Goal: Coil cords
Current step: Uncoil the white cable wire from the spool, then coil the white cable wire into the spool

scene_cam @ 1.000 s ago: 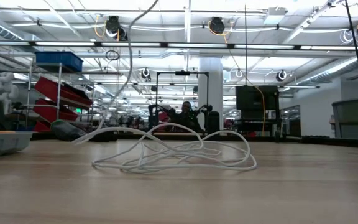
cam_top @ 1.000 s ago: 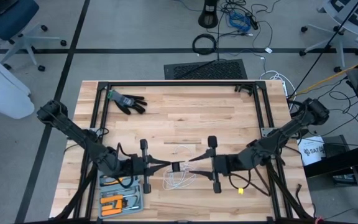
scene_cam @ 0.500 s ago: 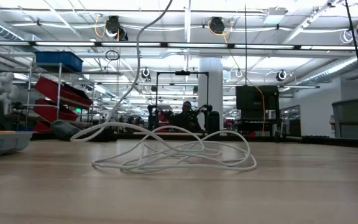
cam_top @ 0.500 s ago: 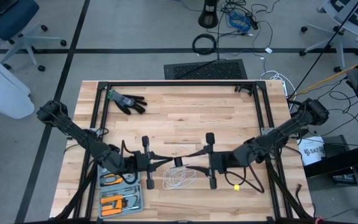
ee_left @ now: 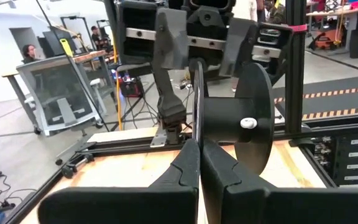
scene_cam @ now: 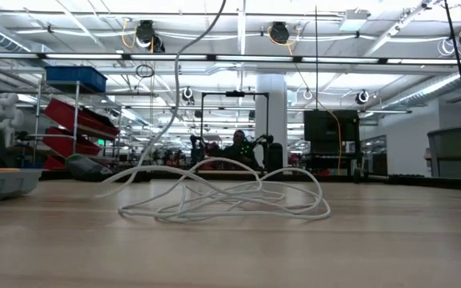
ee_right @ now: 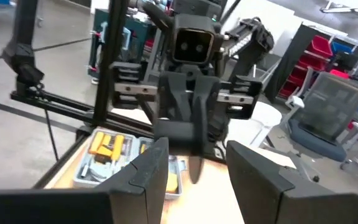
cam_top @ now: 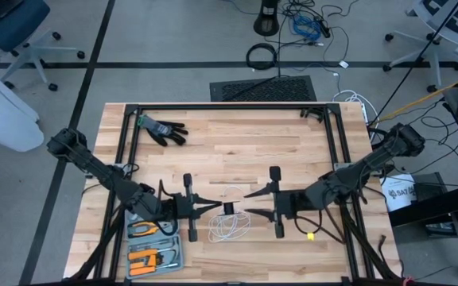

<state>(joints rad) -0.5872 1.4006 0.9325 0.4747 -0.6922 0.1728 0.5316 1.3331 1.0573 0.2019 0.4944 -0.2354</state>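
Landmark: black spool (cam_top: 228, 209), held above the near middle of the wooden table (cam_top: 237, 151); all places below are given from it.

White cord, position: loose overlapping loops (cam_top: 227, 228) lie on the table just on the near side of the spool; in the low view the heap (scene_cam: 226, 196) rests flat while one strand rises out of it toward the spool overhead.

White cord, handling: judged very light, limp and string-fine; it should follow any pull, tangle readily and slide on the wood. No stiffness to push against.

White cord, hold point: best taken on a single free strand at the heap's edge, nearest the spool, not across the crossed loops, so that the rest pays out without knotting.

Spool, build: two thin black discs on a hub with a pale centre (ee_left: 248, 123); rigid, light, likely to twist if gripped only by a rim.

Left gripper (cam_top: 214, 207): just to the left of the spool, fingers (ee_left: 185, 163) pressed together on the edge of one disc; it carries the spool.

Right gripper (cam_top: 252, 202): just to the right of the spool, jaws standing wide with nothing between them; the right wrist view shows its fingers (ee_right: 149, 163) apart, facing the spool without touching it.

Tool tray (cam_top: 154, 248): left of the spool, toward the near edge.

Black glove (cam_top: 162, 128): well beyond the spool, toward the far left corner.
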